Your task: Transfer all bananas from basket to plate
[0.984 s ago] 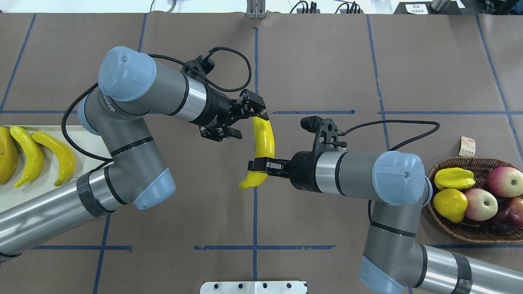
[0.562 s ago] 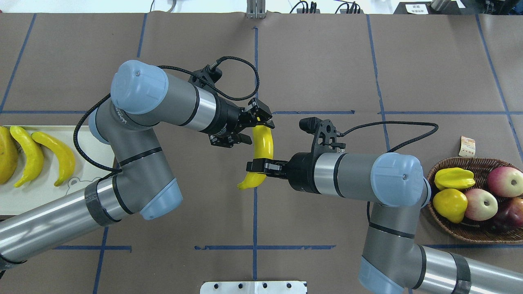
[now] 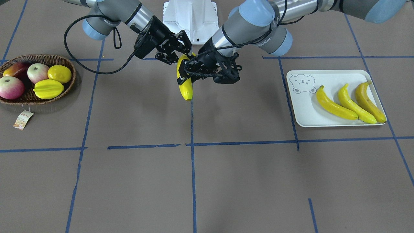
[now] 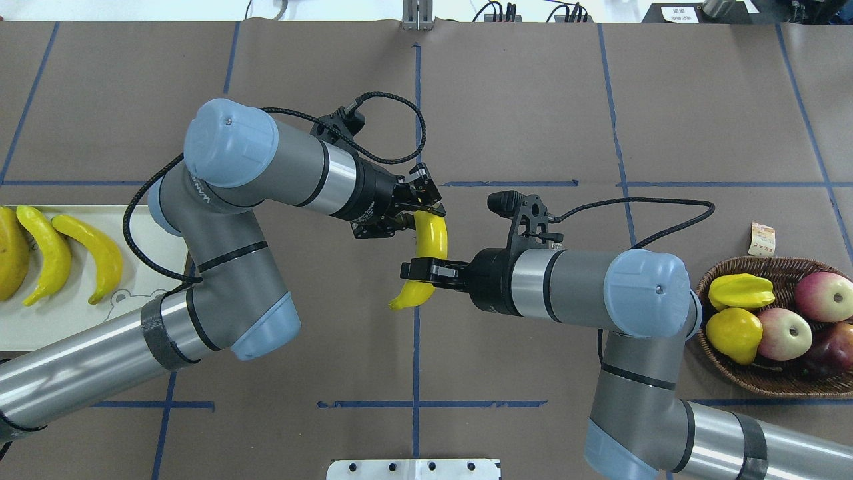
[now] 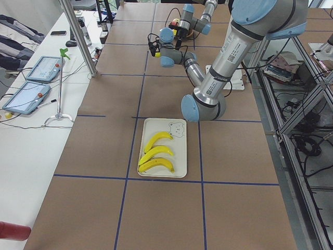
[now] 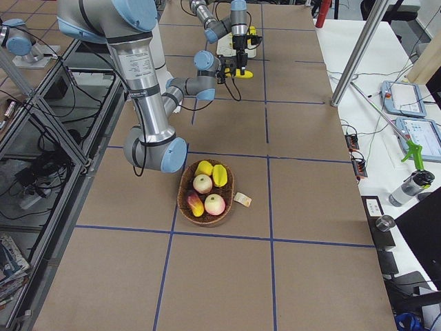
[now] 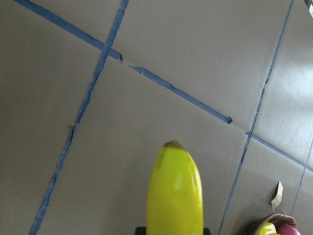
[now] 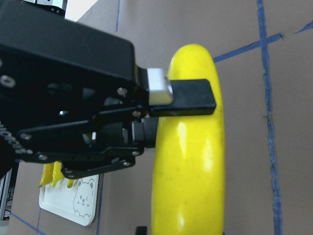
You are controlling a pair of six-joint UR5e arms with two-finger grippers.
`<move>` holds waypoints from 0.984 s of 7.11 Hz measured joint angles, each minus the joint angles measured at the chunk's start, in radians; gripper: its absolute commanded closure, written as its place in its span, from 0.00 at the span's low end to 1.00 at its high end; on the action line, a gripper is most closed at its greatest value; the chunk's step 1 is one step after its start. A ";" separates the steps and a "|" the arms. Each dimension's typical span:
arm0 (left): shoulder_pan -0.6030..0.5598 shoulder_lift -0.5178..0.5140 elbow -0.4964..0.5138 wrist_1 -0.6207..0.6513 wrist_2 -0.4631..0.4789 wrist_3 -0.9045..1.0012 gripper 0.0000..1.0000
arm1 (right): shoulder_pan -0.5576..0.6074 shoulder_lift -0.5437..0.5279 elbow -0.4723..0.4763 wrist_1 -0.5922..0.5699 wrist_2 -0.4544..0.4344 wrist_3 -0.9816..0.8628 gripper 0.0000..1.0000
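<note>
One yellow banana (image 4: 430, 243) hangs tilted above the table's middle, held by both grippers. My right gripper (image 4: 424, 272) is shut on its middle. My left gripper (image 4: 418, 212) is closed around its upper part; a left finger (image 8: 190, 95) lies flat against the banana (image 8: 188, 161). The banana's tip (image 7: 174, 191) sticks out below my left gripper. Three bananas (image 3: 352, 104), one darker orange-yellow, lie side by side on the cream bear-print plate (image 3: 304, 111), which lies at the left edge of the overhead view (image 4: 73, 313). The basket (image 4: 733, 380) shows no bananas.
The wicker basket (image 3: 69, 85) holds apples, a starfruit (image 3: 48, 89) and a round yellow fruit (image 3: 59, 73). A paper tag (image 3: 22, 119) hangs beside it. Blue tape lines cross the brown table. A white base plate (image 3: 190, 14) is between the arms.
My left gripper came in from the left with its jaws wide and has closed around the banana's upper end. My right gripper kept hold of the banana and barely moved.
</note>
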 measured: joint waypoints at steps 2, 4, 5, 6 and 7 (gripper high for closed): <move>-0.004 0.005 -0.002 0.000 -0.001 0.001 1.00 | 0.009 0.000 0.001 -0.001 -0.006 0.004 0.00; -0.009 0.015 -0.006 0.002 -0.003 0.011 1.00 | 0.030 -0.003 0.003 -0.007 0.006 0.003 0.00; -0.013 0.029 -0.007 0.007 -0.006 0.016 1.00 | 0.052 -0.009 0.004 -0.022 0.038 0.002 0.00; -0.018 0.044 -0.005 0.024 -0.008 0.021 1.00 | 0.089 -0.012 0.007 -0.061 0.106 0.002 0.00; -0.022 0.059 -0.008 0.071 -0.009 0.049 1.00 | 0.143 -0.016 0.013 -0.107 0.200 0.000 0.00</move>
